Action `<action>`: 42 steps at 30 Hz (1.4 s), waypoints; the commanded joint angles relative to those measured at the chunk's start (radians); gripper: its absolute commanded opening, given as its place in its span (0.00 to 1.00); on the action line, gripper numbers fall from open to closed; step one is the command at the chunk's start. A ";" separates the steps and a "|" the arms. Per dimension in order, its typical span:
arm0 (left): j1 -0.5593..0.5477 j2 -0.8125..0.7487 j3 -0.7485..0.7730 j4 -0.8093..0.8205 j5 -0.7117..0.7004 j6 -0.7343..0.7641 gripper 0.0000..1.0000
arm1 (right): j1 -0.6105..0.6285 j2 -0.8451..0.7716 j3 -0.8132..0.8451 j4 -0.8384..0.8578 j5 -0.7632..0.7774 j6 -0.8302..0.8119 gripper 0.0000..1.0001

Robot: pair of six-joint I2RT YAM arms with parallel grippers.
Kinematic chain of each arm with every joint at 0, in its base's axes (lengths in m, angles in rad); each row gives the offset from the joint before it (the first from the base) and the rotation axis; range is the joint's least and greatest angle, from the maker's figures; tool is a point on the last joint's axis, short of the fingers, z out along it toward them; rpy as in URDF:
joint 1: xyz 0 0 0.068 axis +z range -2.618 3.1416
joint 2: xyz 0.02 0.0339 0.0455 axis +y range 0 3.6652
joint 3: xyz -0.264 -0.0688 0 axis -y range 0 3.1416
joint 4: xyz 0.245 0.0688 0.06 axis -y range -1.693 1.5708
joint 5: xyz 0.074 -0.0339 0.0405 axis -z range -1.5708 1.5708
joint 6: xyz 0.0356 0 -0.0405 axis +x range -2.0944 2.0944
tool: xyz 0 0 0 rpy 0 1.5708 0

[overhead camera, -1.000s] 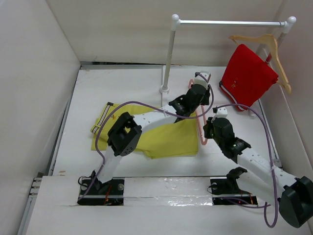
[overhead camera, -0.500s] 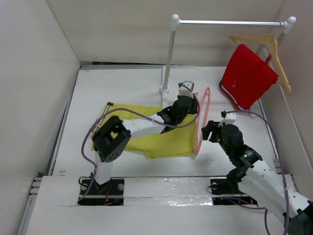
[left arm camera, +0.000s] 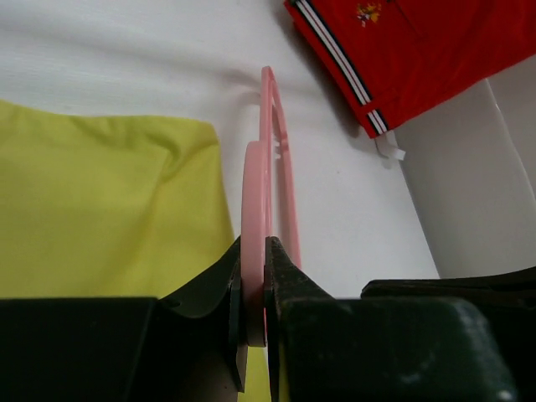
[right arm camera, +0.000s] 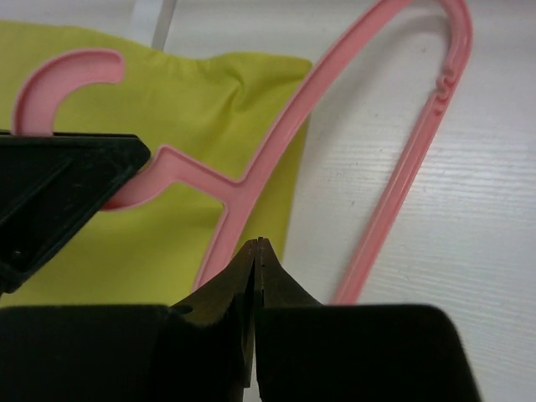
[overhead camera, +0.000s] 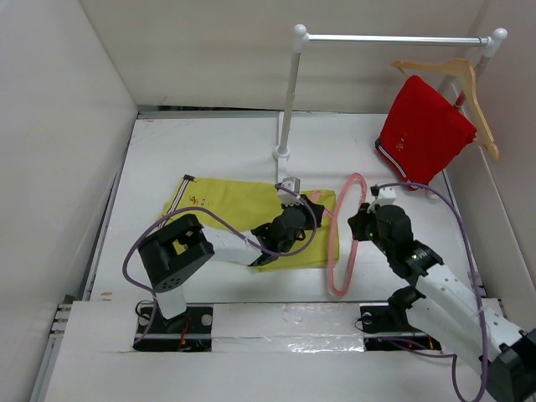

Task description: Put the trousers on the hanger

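Observation:
The yellow-green trousers [overhead camera: 222, 208] lie flat on the table left of centre, striped waistband at the far left. My left gripper [overhead camera: 310, 205] is over their right end, shut on the neck of the pink hanger [overhead camera: 337, 251], which stands tilted with its loop towards the near edge. In the left wrist view the jaws [left arm camera: 253, 244] pinch the hanger [left arm camera: 255, 188] edge-on beside the trousers [left arm camera: 100, 201]. My right gripper [overhead camera: 355, 223] is shut and empty just right of the hanger; in its view the tips [right arm camera: 260, 243] sit over the hanger's arm [right arm camera: 276, 142] and the trousers [right arm camera: 193, 92].
A white clothes rail [overhead camera: 394, 38] on a pole [overhead camera: 288, 92] stands at the back. A light wooden hanger [overhead camera: 459, 74] with a red garment [overhead camera: 423, 126] hangs at its right end, also in the left wrist view [left arm camera: 402, 50]. White walls close in both sides.
My left gripper has pulled back towards the near edge with the hanger, which has swung down and nearer. Less of the trousers shows. The right gripper has shifted slightly.

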 commanded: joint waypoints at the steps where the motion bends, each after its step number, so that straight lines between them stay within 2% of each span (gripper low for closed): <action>1: 0.007 -0.051 -0.043 0.127 -0.112 -0.052 0.00 | -0.037 0.076 -0.016 0.147 -0.111 -0.010 0.09; 2: 0.007 -0.047 -0.049 0.125 -0.137 -0.053 0.00 | -0.037 0.093 -0.019 0.180 -0.122 -0.005 0.16; 4: 0.007 -0.047 -0.065 0.114 -0.160 -0.055 0.00 | -0.063 0.139 -0.041 0.213 -0.163 0.005 0.21; 7: 0.007 -0.045 -0.075 0.117 -0.183 -0.055 0.00 | -0.095 0.212 -0.093 0.354 -0.227 0.016 0.30; 12: 0.007 -0.034 -0.068 0.117 -0.183 -0.036 0.00 | -0.115 0.383 -0.076 0.420 -0.272 0.013 0.48; 22: 0.017 -0.030 -0.082 0.126 -0.160 -0.001 0.00 | -0.115 0.547 -0.114 0.556 -0.303 0.050 0.49; 28: 0.017 -0.022 -0.111 0.206 -0.132 0.085 0.00 | -0.115 0.610 -0.150 0.633 -0.349 0.076 0.49; 31: 0.027 -0.024 -0.114 0.205 -0.129 0.118 0.00 | -0.115 0.628 -0.162 0.670 -0.373 0.084 0.32; 32: 0.027 -0.030 -0.124 0.206 -0.129 0.122 0.00 | -0.115 0.624 -0.165 0.673 -0.378 0.084 0.11; 34: 0.036 -0.034 -0.135 0.211 -0.118 0.134 0.00 | -0.115 0.593 -0.176 0.682 -0.384 0.090 0.00; 38: 0.045 -0.076 -0.181 0.202 -0.129 0.154 0.00 | -0.115 0.395 -0.174 0.600 -0.361 0.085 0.00; 42: 0.054 -0.123 -0.217 0.177 -0.134 0.190 0.00 | -0.135 0.186 -0.166 0.394 -0.279 0.055 0.00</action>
